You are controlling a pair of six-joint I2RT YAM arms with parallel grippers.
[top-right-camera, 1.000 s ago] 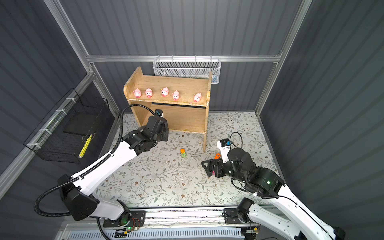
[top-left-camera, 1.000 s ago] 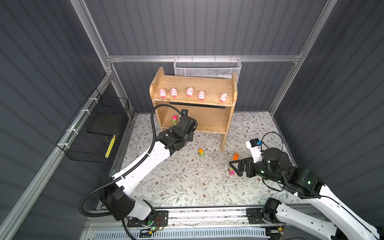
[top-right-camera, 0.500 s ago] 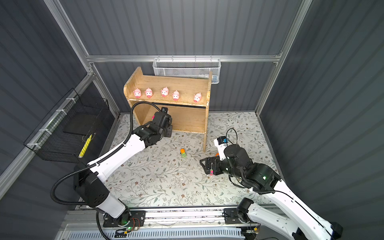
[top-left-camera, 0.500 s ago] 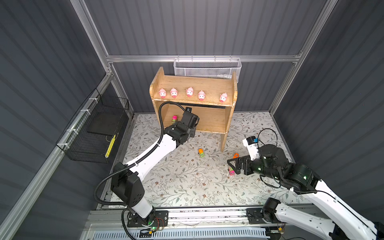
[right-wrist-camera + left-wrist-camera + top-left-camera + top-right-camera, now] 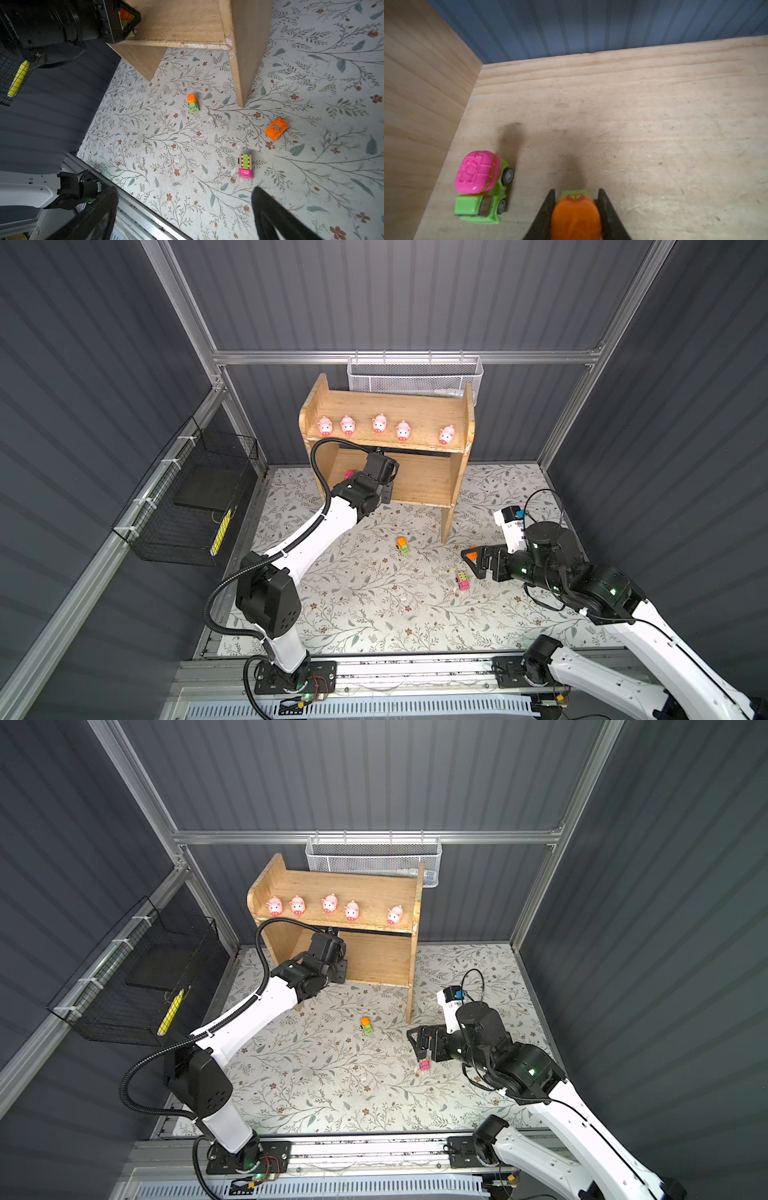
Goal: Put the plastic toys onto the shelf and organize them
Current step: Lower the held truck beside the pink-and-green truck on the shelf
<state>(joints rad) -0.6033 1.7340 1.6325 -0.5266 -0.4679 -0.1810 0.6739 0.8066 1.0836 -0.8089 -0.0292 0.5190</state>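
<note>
Left wrist view shows the left fingers (image 5: 545, 209) clamped on an orange-topped truck (image 5: 575, 216) at the lower tier of the shelf (image 5: 633, 124), beside a pink-topped truck (image 5: 480, 182); placing seems nearly done, needing only release, while the right fingers (image 5: 274, 218) gape empty.

The light wooden shelf (image 5: 415, 406) is standing upright, its upper tier carrying five pink pigs (image 5: 379, 423) in a row. On the lower tier a pink-topped truck (image 5: 481, 185) is sitting near the side panel (upright on its wheels), while an orange-topped vehicle (image 5: 575, 216) is being clamped in the left gripper (image 5: 576, 191) beside it. Lying apart on the floral mat (image 5: 145, 145) are an orange-and-green truck (image 5: 192, 103), an all-orange vehicle (image 5: 276, 128) and a pink-and-green vehicle (image 5: 245, 166).
</note>
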